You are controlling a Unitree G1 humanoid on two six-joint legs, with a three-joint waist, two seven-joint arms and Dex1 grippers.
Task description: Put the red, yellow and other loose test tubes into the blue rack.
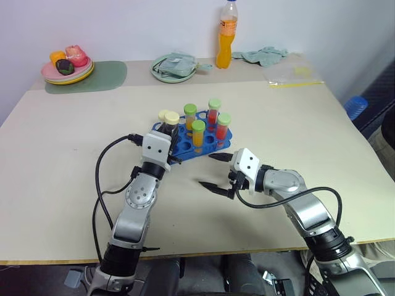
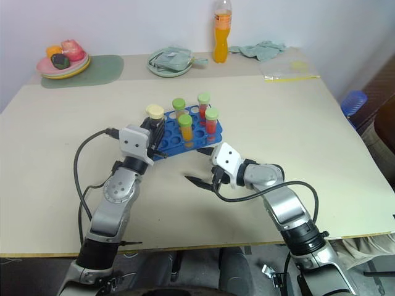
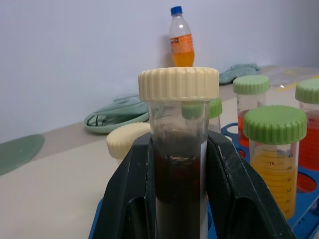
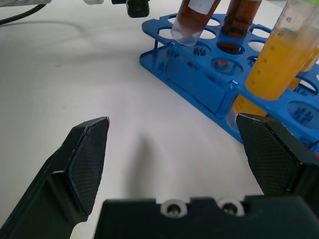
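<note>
- A wide, pale beige table (image 1: pixel 68 185) stands against a light wall, seen from above the robot's two arms.
- Near the table's middle sits the bright blue plastic rack (image 1: pixel 196 143), a rectangular tray with a grid of round holes.
- Four clear plastic tubes with green screw caps (image 1: pixel 199 132) stand upright in the rack, holding orange or red liquid.
- A cream-capped tube (image 3: pixel 127 141) stands at the rack's left end.
- The left gripper (image 3: pixel 180 189) is at that same end, its two black fingers pressed onto a clear tube of dark brown liquid with a cream ribbed cap (image 3: pixel 178 83); in the right wrist view this tube's rounded bottom hangs tilted just above a hole.
- The right gripper (image 1: pixel 216 171) hovers low over bare table just in front of the rack, its black fingers spread wide with nothing between them.
- Along the far edge, from the left: a stack of pink and yellow plates with small toy foods (image 1: pixel 68 65) on a dark green mat (image 1: pixel 108 75), a pale green round plate holding a folded greenish cloth (image 1: pixel 174 66), an orange drink bottle (image 1: pixel 226 43), a crumpled teal cloth (image 1: pixel 264 55), and a clear plastic bag (image 1: pixel 293 75).
- These all lie well apart from the rack.
- A blue object (image 1: pixel 356 106) shows beyond the table's right edge; I cannot tell what it is.
</note>
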